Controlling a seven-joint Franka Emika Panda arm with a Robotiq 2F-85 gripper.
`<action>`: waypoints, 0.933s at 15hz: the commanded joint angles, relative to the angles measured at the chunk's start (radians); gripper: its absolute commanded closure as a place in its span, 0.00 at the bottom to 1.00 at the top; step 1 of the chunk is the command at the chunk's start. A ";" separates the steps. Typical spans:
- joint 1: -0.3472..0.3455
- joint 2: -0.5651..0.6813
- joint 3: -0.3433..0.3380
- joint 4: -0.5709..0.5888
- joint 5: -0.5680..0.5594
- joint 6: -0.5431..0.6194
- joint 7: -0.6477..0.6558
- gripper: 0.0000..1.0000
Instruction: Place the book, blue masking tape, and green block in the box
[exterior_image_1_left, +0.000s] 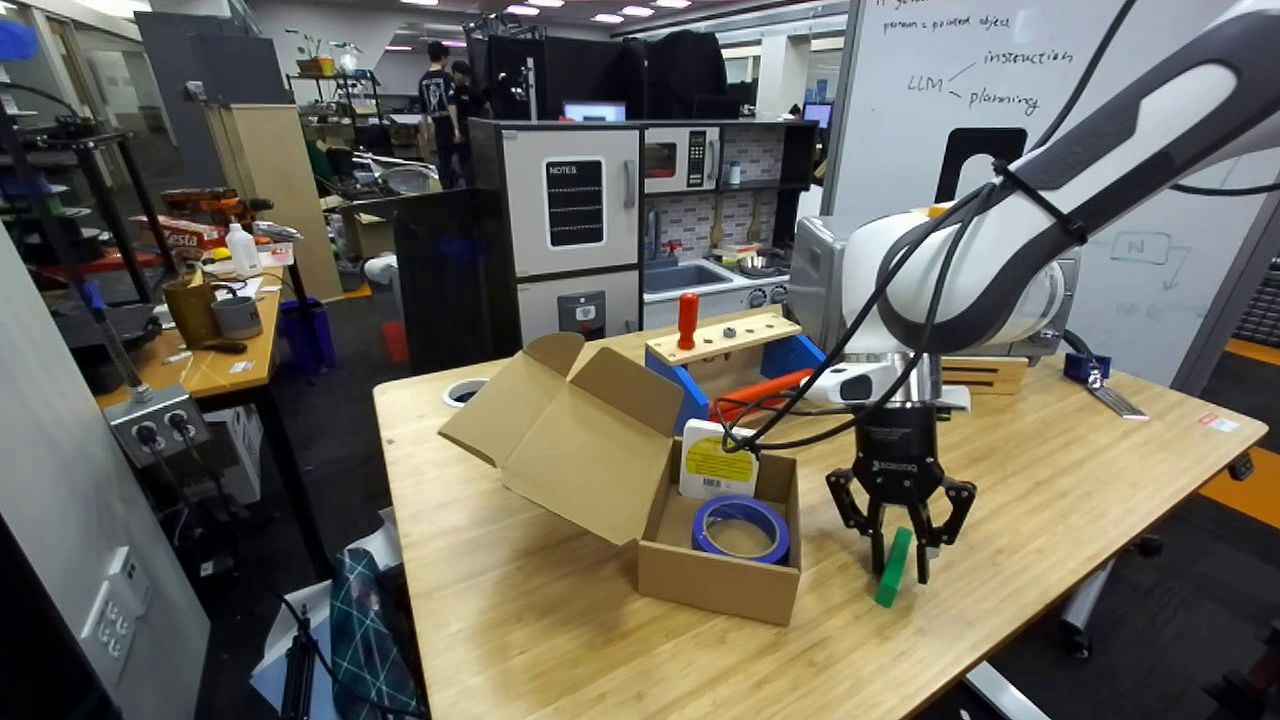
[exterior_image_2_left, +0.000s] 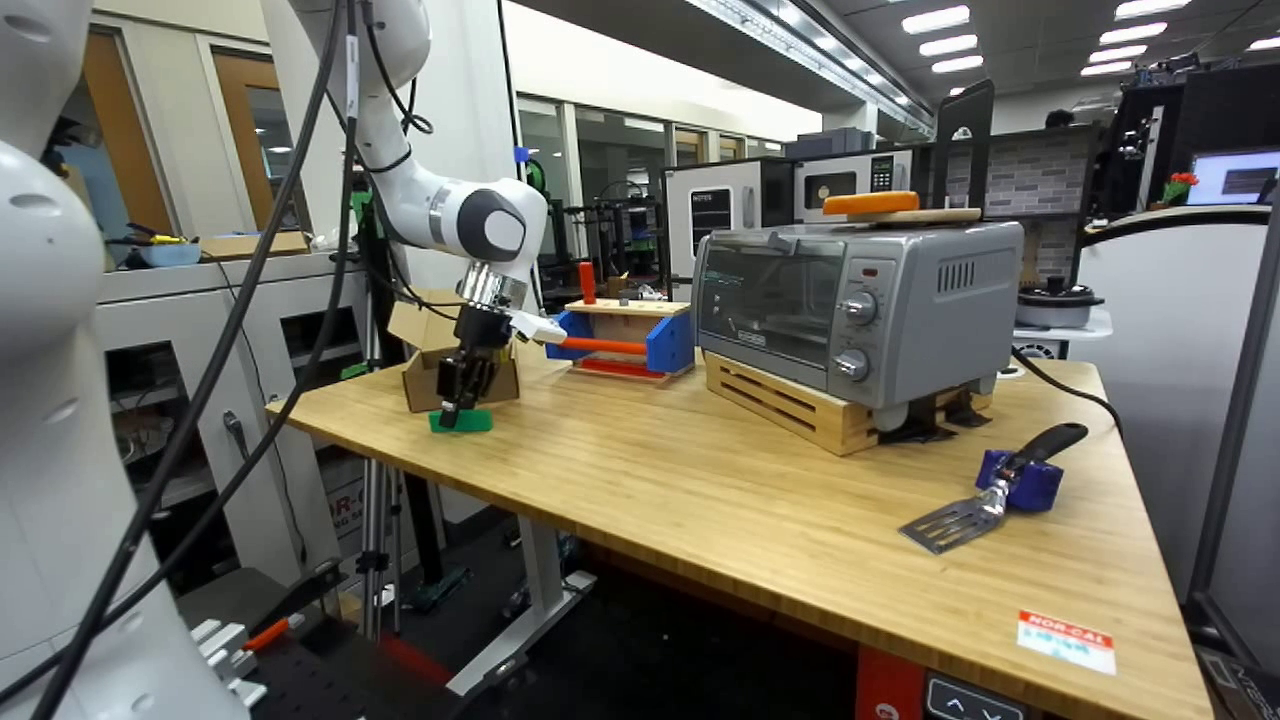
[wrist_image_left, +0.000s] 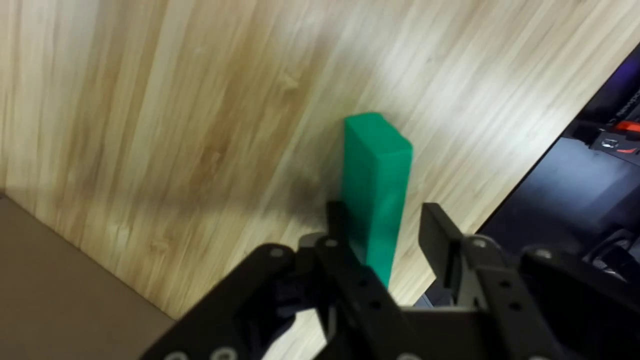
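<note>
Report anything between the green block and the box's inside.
Besides the pincer straddling the green block, only the facing wall of the box, which the block must likely be lifted over. The flaps hang off the opposite side.

Fridge (exterior_image_1_left: 572, 230) reads "NOTES", whiteboard (exterior_image_1_left: 1000, 85) "LLM", "instruction" and "planning", claw (exterior_image_1_left: 901, 572) "ROBOTIQ", sticker (exterior_image_2_left: 1066, 642) on table (exterior_image_2_left: 700, 490) "NOR-CAL"

In an exterior view, the brown cardboard box (exterior_image_1_left: 715, 590) stands on the worktop (exterior_image_1_left: 1050, 470), its large flaps (exterior_image_1_left: 590, 445) spread toward ten o'clock. Inside at twelve, the yellow-and-white book (exterior_image_1_left: 718, 462) stands upright, rising above the walls; toward five sits the blue masking tape (exterior_image_1_left: 738, 506), its hollow centre showing. Outside at three o'clock, near but apart, the slender green block (exterior_image_1_left: 894, 567) lies lengthwise, roughly twelve to six.
</note>
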 joint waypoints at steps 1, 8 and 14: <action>-0.027 0.016 0.024 0.024 0.019 -0.021 -0.031 0.87; -0.023 0.000 0.032 0.024 0.022 -0.014 -0.018 0.91; -0.011 -0.149 0.038 -0.028 0.029 0.017 -0.008 0.96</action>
